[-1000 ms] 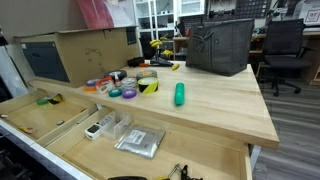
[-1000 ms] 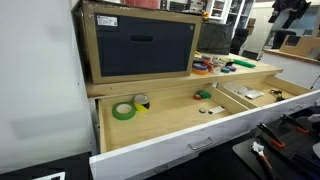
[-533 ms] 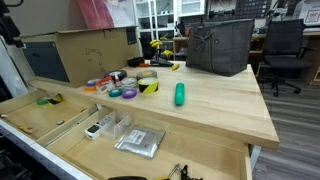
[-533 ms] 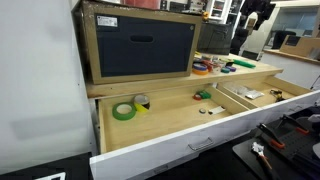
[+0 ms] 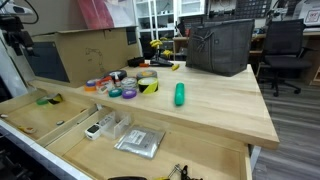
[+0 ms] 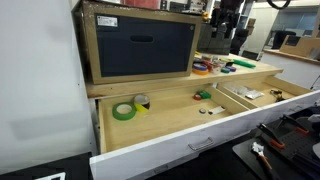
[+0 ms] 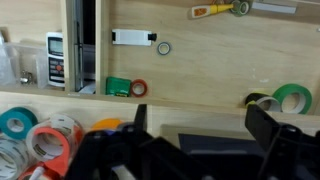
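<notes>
My gripper (image 7: 200,125) is open, and nothing lies between its two dark fingers (image 7: 262,122). It hangs high above the workbench, in front of the cardboard box with the dark front panel (image 6: 140,45), well apart from everything below. In both exterior views it shows only near the top edge: the gripper (image 5: 16,38) at the far left, the gripper (image 6: 222,32) to the right of the box. Below it, several tape rolls (image 7: 40,140) lie on the bench top. A green tape roll (image 7: 291,97) rests in the open drawer (image 6: 170,125).
On the wooden bench top (image 5: 215,110) lie a green cylinder (image 5: 180,94) and tape rolls (image 5: 125,85); a dark mesh basket (image 5: 220,45) stands behind. The drawer compartments hold a white device (image 5: 93,128), a clear bag (image 5: 140,140) and small tools (image 7: 215,10).
The arm has swung in over the bench during the last second, travelling toward the cardboard box. The jaws have stayed wide open. Nothing on the bench or in the drawer has moved.
</notes>
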`<state>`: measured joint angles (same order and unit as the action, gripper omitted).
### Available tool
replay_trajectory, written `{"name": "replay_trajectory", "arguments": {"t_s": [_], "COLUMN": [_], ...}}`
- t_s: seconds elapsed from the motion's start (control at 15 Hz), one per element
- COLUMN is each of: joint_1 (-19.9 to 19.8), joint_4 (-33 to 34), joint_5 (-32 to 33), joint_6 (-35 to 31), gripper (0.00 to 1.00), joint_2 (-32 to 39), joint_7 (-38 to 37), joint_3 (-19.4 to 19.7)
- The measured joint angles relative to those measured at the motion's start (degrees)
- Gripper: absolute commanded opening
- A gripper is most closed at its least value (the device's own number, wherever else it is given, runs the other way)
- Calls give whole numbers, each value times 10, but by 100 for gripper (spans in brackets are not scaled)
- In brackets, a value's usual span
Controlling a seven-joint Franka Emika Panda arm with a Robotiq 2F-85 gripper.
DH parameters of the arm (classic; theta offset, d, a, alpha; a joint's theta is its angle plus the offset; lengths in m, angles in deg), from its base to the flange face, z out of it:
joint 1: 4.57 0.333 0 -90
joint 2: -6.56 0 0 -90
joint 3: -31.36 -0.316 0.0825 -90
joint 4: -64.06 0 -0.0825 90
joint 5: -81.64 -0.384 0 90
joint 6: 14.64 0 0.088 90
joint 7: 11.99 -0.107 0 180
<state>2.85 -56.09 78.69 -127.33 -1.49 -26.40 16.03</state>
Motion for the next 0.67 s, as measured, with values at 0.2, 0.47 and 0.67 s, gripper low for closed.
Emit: {"name": "replay_trajectory", "arguments": {"t_s": [0.2, 0.47, 0.67], "joint_1": [29, 56, 67], "joint_4": [23, 32, 32], "joint_5": [45, 99, 112], "joint_6": [0, 0, 1], "gripper": [100, 100, 100], "joint_2": [46, 82, 97], "joint_7": [-7, -7, 3], "joint_3": [-14, -18, -18]}}
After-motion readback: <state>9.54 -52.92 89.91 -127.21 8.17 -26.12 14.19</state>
